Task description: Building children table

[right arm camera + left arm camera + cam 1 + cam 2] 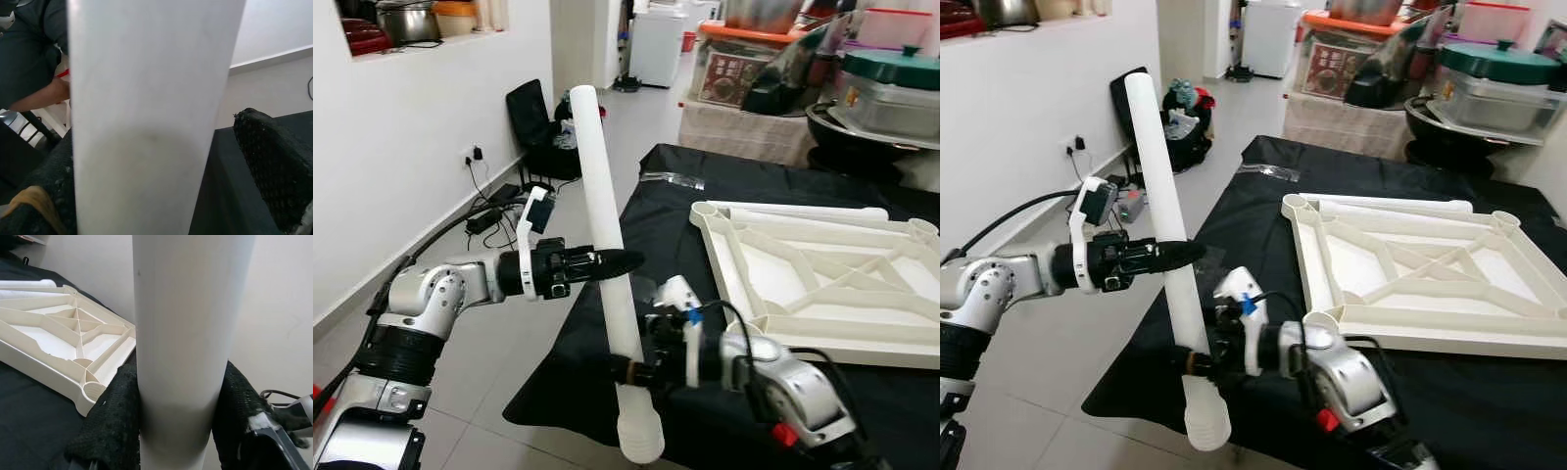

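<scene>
Beside the black-draped surface [862,392], at its nine o'clock edge, left gripper [617,262] fingers pinch and open right gripper [628,370] fingers surround the white table leg [603,215], seemingly light, stiff, slippery, best held mid-shaft.

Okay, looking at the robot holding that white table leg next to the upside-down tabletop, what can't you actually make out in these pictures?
- Threaded end of the white table leg: its thread detail is too small in the eye views.
- Near right corner of the upturned tabletop: cut off by the left eye view's edge.
- Right gripper contact: the leg hides one finger.
- Left gripper: the far fingertip is behind the leg.
- Person in the right wrist view: mostly hidden by the leg.
</scene>
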Tool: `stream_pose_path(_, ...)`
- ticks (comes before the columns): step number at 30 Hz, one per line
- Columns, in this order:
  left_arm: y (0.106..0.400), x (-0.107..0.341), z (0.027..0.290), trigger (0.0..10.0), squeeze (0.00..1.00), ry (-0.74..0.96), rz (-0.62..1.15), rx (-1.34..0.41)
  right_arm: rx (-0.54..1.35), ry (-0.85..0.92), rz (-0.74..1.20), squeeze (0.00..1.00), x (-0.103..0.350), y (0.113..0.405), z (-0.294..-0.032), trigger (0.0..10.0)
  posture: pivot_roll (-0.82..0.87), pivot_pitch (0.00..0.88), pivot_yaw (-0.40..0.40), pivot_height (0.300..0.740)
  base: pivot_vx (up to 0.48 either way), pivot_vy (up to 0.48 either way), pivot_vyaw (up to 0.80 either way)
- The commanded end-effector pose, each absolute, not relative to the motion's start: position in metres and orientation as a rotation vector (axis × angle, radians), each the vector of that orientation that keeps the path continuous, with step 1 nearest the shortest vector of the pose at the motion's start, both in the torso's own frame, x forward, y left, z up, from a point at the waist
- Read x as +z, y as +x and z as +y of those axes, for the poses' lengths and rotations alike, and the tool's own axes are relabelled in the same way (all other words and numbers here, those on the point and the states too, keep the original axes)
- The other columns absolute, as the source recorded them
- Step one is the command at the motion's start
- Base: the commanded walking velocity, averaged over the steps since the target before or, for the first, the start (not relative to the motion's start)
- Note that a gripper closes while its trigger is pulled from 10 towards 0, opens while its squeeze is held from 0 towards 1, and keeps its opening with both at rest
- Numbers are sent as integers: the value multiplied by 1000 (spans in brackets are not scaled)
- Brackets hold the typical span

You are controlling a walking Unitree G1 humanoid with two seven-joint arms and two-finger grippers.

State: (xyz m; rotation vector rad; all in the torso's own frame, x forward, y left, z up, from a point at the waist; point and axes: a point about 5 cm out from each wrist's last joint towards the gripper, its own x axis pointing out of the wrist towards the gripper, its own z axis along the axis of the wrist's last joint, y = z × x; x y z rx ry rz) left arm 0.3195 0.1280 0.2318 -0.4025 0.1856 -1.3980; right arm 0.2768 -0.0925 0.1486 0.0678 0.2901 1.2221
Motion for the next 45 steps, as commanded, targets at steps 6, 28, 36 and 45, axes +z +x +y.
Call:
stream_pose_path(6,313,230,118,10000,0,-378,211,-1500,1290,133,286,1000,157,274,-83,9333,72,0,-51,740,0,0,0)
stream_pose_path(28,311,226,116,10000,0,-368,240,-1563,1433,299,235,0,175,257,-79,0,54,0,-48,740,0,0,0)
stream_pose_path(36,312,236,117,10000,0,-323,132,-1554,1408,322,259,0,170,255,-83,0,55,0,-55,740,0,0,0)
stream_pose_path(45,309,245,127,10000,1000,-322,46,-1549,1344,322,253,0,168,258,-90,0,55,0,-62,740,0,0,0)
